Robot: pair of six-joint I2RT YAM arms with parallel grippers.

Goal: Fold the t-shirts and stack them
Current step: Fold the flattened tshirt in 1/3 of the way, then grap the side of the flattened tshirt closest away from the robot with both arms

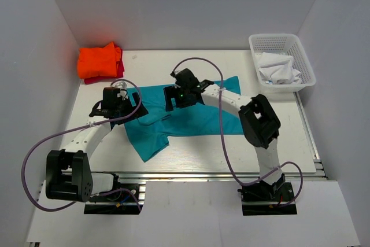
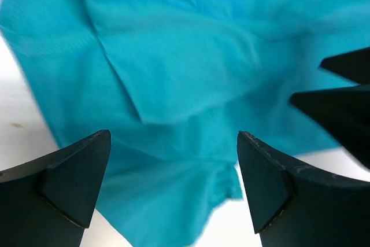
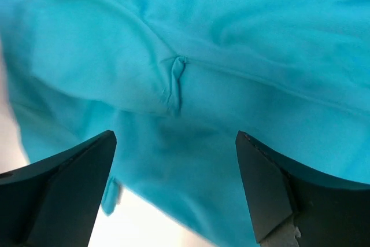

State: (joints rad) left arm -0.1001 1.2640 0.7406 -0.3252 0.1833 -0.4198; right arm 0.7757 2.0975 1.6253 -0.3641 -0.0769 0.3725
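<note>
Left wrist view shows us the left gripper (image 2: 173, 143) wide open and empty, the right gripper (image 3: 174, 140) likewise, both over the teal-blue t-shirt (image 1: 185, 122) rumpled on the table (image 1: 196, 153); we judge it soft, light and limp, best pinched at a hem.

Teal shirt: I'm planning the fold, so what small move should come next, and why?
Probably lower both tools and pinch the cloth. The teal shirt lies spread but rumpled, and the left tool and right tool hang open just above it, gripping nothing.
</note>
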